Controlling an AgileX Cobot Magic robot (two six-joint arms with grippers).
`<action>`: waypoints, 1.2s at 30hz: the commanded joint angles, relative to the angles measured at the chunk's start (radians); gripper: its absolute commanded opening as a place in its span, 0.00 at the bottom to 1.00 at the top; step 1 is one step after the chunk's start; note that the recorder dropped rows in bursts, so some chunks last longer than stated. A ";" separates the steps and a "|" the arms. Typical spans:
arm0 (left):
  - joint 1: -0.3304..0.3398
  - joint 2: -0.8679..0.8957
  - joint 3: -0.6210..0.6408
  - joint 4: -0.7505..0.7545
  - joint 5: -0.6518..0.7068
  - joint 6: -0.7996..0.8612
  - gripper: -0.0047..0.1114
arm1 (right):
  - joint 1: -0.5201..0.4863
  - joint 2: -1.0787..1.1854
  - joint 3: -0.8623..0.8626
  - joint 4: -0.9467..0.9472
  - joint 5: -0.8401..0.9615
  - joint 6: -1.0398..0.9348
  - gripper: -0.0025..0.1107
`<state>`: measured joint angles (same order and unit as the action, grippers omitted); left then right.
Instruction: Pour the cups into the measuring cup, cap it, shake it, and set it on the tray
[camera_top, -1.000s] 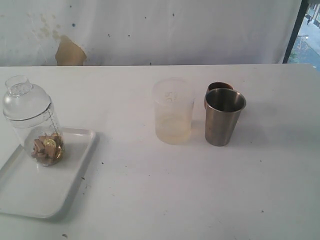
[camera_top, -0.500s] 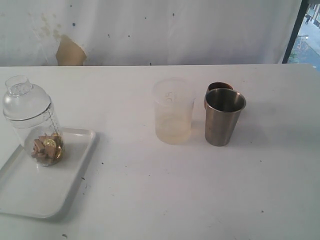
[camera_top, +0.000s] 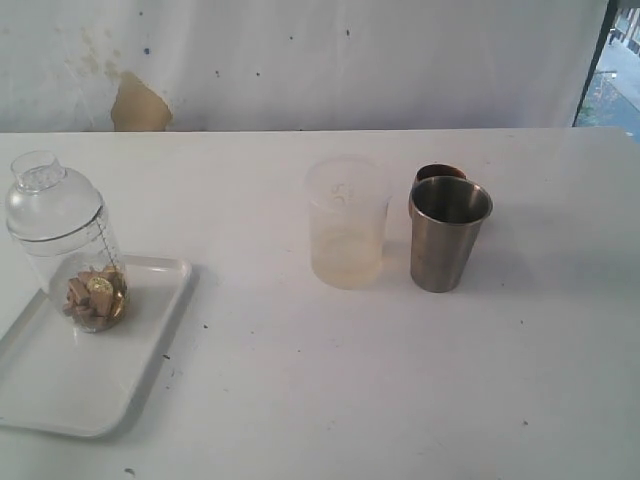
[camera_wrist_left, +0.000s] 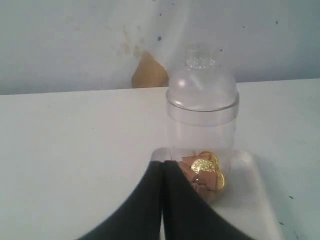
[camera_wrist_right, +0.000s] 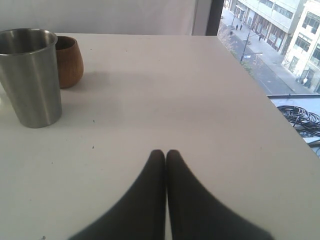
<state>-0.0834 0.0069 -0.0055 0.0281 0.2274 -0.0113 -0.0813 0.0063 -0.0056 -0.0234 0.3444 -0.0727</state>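
None of the objects had shifted since the earlier frames. On the worktop (camera_top: 350, 380), the white tray (camera_top: 60, 400) lay at the far left. The measuring cup (camera_top: 75, 270) stood upright on it, capped with a clear domed lid (camera_top: 50, 205), with brown and gold pieces (camera_top: 95, 297) at its bottom. Well right of the tray stood the frosted tumbler (camera_top: 347, 225), then the steel cup (camera_top: 448, 235) with the wooden cup (camera_top: 435, 175) just behind it. The left tool (camera_wrist_left: 162, 167) faced the tray, its jaws pressed together. The right tool (camera_wrist_right: 165, 154), also closed on nothing, sat farthest from the tray.
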 joint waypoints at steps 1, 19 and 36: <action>0.065 -0.007 0.005 -0.012 0.004 -0.016 0.04 | -0.008 -0.006 0.006 -0.002 -0.004 -0.002 0.02; 0.131 -0.007 0.005 0.017 0.004 -0.096 0.04 | -0.008 -0.006 0.006 -0.002 -0.004 -0.002 0.02; 0.131 -0.007 0.005 0.017 0.004 -0.097 0.04 | -0.008 -0.006 0.006 -0.002 -0.004 -0.002 0.02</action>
<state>0.0475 0.0054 -0.0055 0.0377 0.2315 -0.1026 -0.0813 0.0063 -0.0056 -0.0234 0.3444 -0.0727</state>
